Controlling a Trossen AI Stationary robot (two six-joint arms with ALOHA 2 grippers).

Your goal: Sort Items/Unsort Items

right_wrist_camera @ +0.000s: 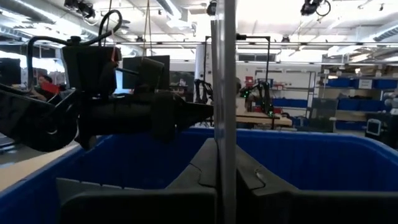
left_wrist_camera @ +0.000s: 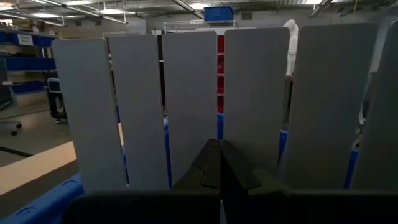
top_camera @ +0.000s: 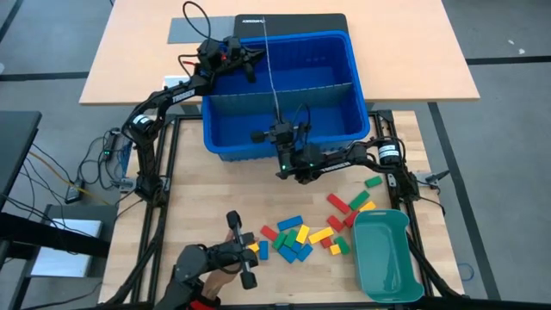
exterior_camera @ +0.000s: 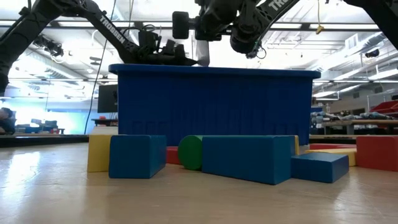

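Your small red, yellow, green and blue toy blocks [top_camera: 301, 234] are lying loose on the wooden worktop [top_camera: 189, 181] in front of the big blue plastic bin [top_camera: 281, 90], long axes pointing every which way. A teal oblong tray [top_camera: 385, 256] is sitting just right of them. The right gripper is pinching a thin grey slotted divider sheet [top_camera: 269, 65] edge-up over the bin: left gripper [top_camera: 255, 58] shut near its flat face, right gripper [top_camera: 277, 131] at the near end.
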